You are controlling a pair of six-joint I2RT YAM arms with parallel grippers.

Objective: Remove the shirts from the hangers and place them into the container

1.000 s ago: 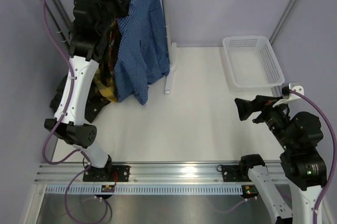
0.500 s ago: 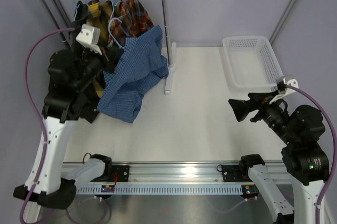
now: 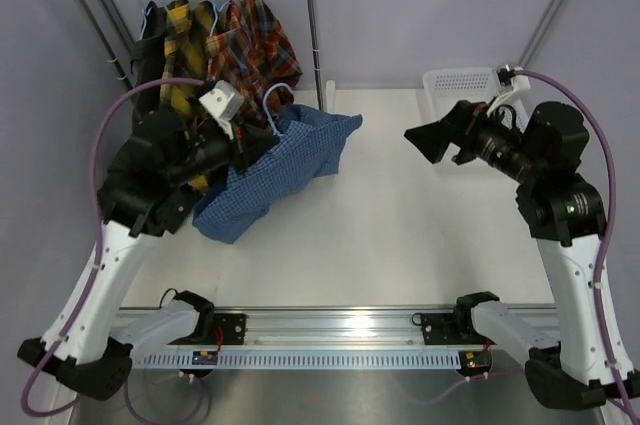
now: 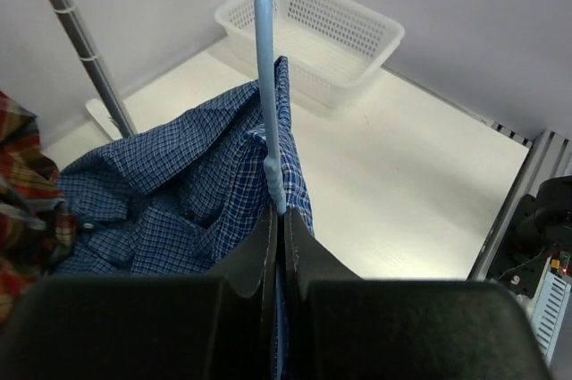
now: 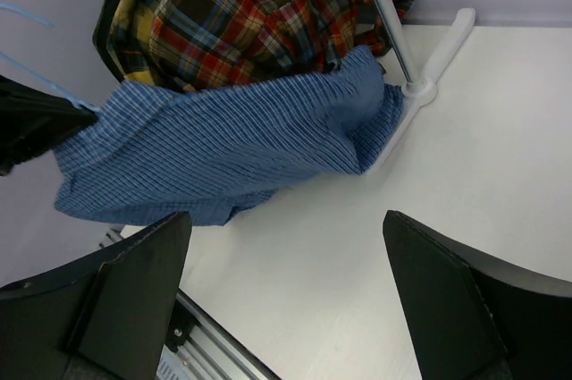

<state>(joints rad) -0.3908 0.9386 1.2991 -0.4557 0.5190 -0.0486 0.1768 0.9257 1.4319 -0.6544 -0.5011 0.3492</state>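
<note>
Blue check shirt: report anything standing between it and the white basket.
The right gripper, open, hangs above the table between the blue check shirt and the basket, hiding part of the basket in the top view. Nothing else visible stands on that stretch. The left gripper is shut on the shirt's hanger.

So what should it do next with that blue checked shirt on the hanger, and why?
Probably move the open right hand across to grip the blue small-check cloth shirt: the left hand is shut on its thin light-blue wire hanger, holding it up, and the shirt hangs on it, not yet pulled off.
</note>
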